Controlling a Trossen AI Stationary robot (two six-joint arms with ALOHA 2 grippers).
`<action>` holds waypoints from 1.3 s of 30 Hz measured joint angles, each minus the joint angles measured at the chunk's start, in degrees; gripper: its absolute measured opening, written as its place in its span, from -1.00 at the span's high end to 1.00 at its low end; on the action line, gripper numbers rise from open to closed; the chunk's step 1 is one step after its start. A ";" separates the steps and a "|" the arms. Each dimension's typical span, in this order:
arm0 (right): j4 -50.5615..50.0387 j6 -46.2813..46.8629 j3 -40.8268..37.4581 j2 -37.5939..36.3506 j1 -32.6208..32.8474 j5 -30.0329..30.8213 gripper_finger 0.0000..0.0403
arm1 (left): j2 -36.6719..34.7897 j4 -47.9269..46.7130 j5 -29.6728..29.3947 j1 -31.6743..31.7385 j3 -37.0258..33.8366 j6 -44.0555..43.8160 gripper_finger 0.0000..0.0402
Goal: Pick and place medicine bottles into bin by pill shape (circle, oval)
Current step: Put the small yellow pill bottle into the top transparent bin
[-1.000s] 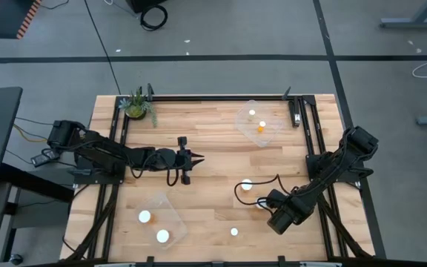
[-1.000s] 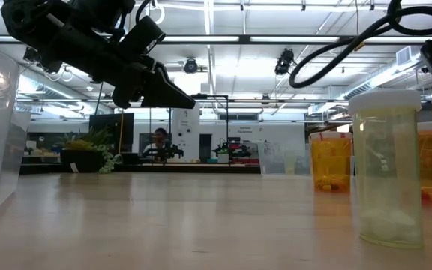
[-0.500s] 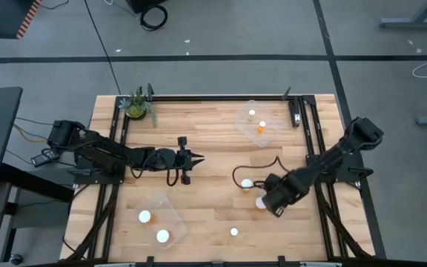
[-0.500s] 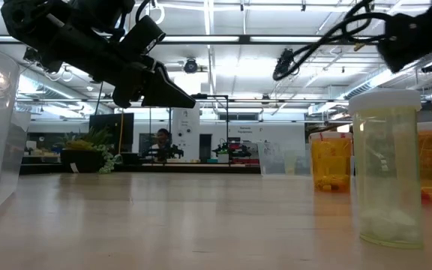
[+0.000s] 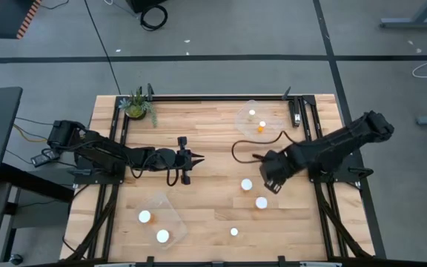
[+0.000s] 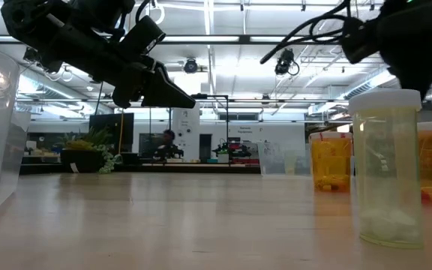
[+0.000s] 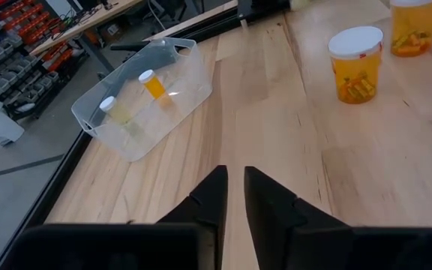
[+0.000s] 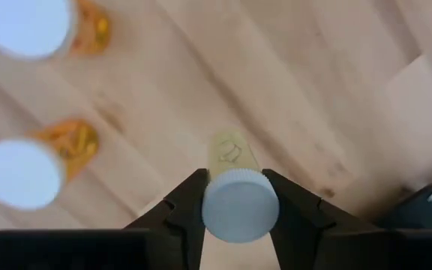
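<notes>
Midway through the sort, you find four bottles already binned and one in the air. The far bin (image 5: 257,122), at one o'clock on the table (image 5: 213,159), holds two small bottles; the near bin (image 5: 159,219), at seven o'clock, holds two more under white caps.

Your right gripper (image 8: 238,196) has its fingers closed on a small white-capped bottle (image 8: 238,201), gripped just below the cap and lifted clear of the wood. From overhead it hangs right of centre, at about three o'clock, between the loose bottles and the far bin. Which pill shape it holds cannot be read here.

Three bottles remain standing on the wood: one (image 5: 247,185) just below the right gripper, a second (image 5: 262,202) at five o'clock, and a smaller one (image 5: 234,232) near the front edge, close to six o'clock.

Your left gripper (image 7: 233,196) waits above the table at nine o'clock, fingers drawn nearly together with nothing between them, pointing toward centre.

A small potted plant (image 5: 136,104) sits at eleven o'clock, well away from both bins. Nothing lies on the open wood between the carried bottle and the far bin; the right arm's own looping cable (image 5: 245,147) hangs closest to that path.
</notes>
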 joint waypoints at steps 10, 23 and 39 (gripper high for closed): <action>-0.23 -14.10 1.08 -0.01 -13.38 0.19 0.36 | 0.00 0.07 -0.01 0.01 0.00 0.55 0.75; -1.40 -30.69 16.21 3.72 -26.94 4.48 0.36 | 0.00 0.07 0.00 0.01 0.00 1.35 0.73; -0.11 -46.37 23.17 19.01 -41.52 4.69 0.36 | 0.00 -0.26 0.00 0.01 0.00 1.36 0.70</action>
